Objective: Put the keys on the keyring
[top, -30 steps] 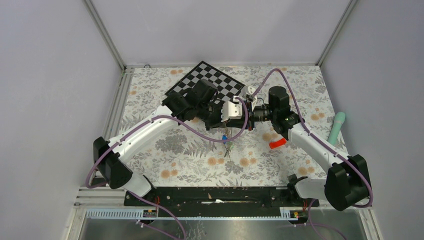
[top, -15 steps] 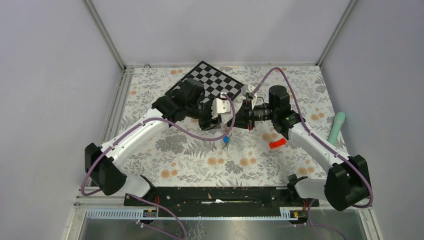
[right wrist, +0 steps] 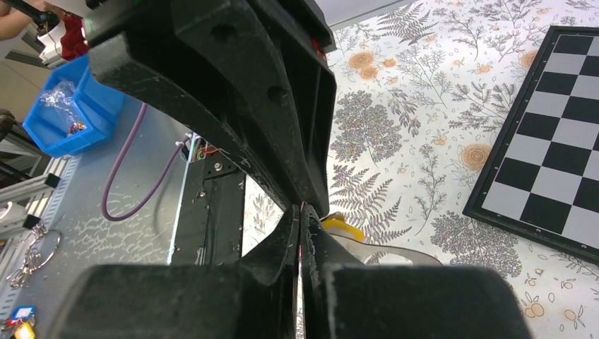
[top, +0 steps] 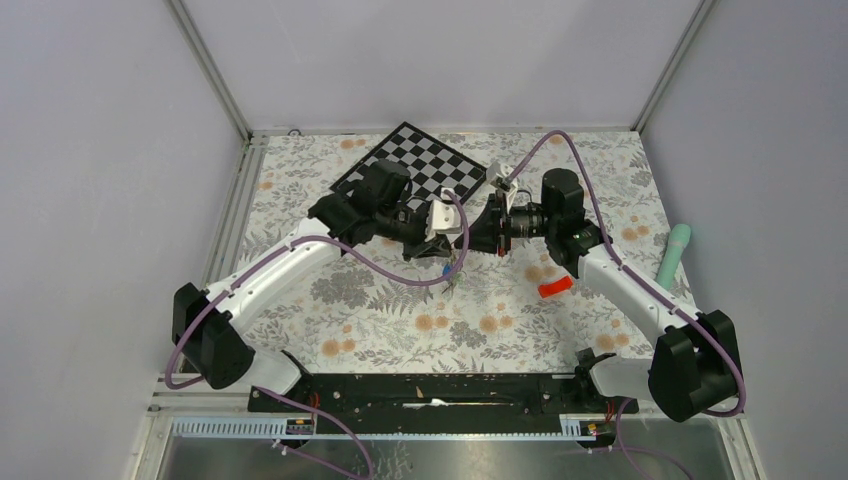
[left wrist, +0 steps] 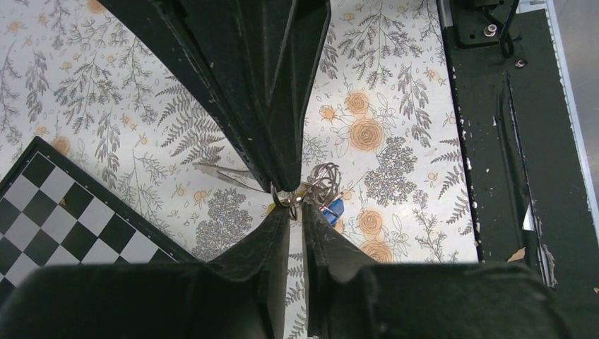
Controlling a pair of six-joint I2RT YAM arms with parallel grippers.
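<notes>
Both grippers meet tip to tip above the middle of the floral table. My right gripper is shut, its fingers pressed flat together on a thin edge. A flat grey keyring sticks out sideways from its tips, next to a yellow tag. The keys hang under the tips as a bunch of wire rings with a blue tag. My left gripper has a narrow gap between its jaws. A small wire ring sits at its tips; whether it is pinched is unclear.
A black-and-white checkerboard lies at the back. A red object and a mint-green cylinder lie to the right. The black base rail runs along the near edge.
The left gripper let go and backed off to the left with its jaws wider, then came back to the right gripper's tips with the jaws narrower. The right arm hardly moved.
</notes>
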